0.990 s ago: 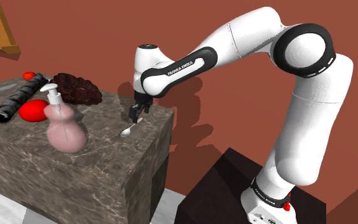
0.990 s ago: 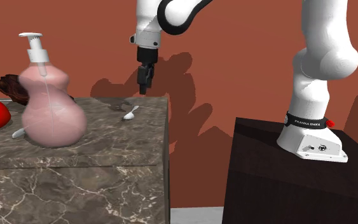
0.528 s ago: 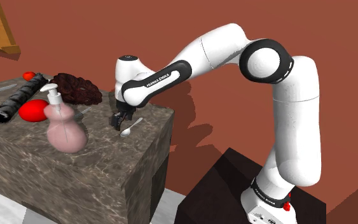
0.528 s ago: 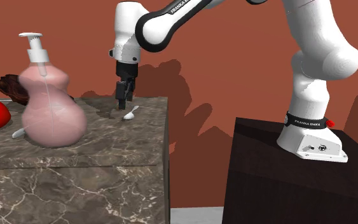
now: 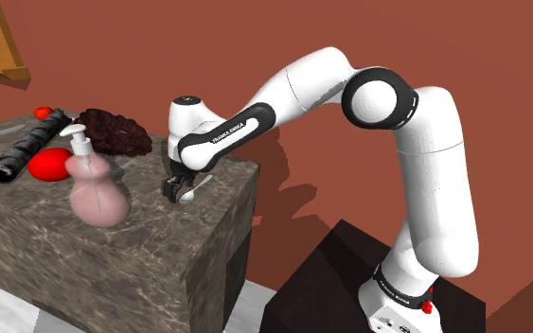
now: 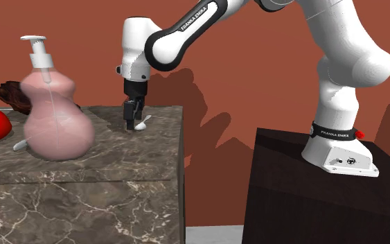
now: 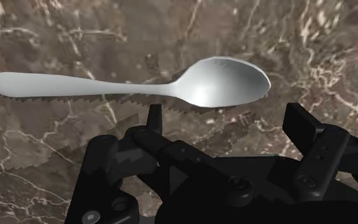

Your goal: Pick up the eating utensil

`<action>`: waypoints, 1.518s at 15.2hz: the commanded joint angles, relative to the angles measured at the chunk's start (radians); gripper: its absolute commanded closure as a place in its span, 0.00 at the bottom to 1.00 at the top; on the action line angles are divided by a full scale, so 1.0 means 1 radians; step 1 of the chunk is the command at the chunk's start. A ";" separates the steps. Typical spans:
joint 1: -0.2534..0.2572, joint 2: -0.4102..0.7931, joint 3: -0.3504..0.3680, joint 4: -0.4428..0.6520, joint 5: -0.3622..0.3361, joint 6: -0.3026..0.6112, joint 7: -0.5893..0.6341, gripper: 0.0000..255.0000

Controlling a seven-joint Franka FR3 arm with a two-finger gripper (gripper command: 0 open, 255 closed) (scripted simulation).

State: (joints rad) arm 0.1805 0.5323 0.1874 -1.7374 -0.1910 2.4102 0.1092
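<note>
A silver spoon (image 7: pixel 171 86) lies flat on the dark marble table (image 5: pixel 132 246), near its right-hand end in the shoulder view. My black gripper (image 7: pixel 228 124) hangs low over the tabletop, open, its two fingers (image 7: pixel 301 130) standing apart. The spoon sits just beyond the fingertips, not between them, and nothing is clasped. In the shoulder view the gripper (image 5: pixel 172 188) is down beside the spoon (image 5: pixel 196 187), on its left. The second exterior view has the gripper (image 6: pixel 129 125) almost at the table, with the spoon (image 6: pixel 143 125) right next to it.
A pink soap dispenser (image 5: pixel 94 189) stands left of the gripper. Behind it are a red object (image 5: pixel 48 165), a black knobbly cylinder (image 5: pixel 27 147) and a dark brown lump (image 5: pixel 113 132). The table's edge drops off just right of the spoon, toward the dark stand (image 5: pixel 340 279).
The arm has swung left and lowered. The gripper went from above and right of the spoon to close over the tabletop beside it. The spoon has not moved.
</note>
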 commanded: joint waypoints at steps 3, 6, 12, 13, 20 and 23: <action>0.003 0.011 -0.002 -0.004 -0.004 0.015 0.004 1.00; 0.002 0.011 -0.002 -0.004 -0.004 0.015 0.004 1.00; 0.003 0.012 -0.003 -0.003 -0.004 0.016 0.005 1.00; 0.002 0.004 -0.001 -0.001 -0.002 0.006 0.003 1.00; -0.005 -0.047 0.010 0.018 0.015 -0.064 -0.010 1.00; -0.007 -0.067 0.014 0.030 0.022 -0.096 -0.016 1.00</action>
State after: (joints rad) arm 0.1732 0.4685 0.2004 -1.7166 -0.1708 2.3274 0.0945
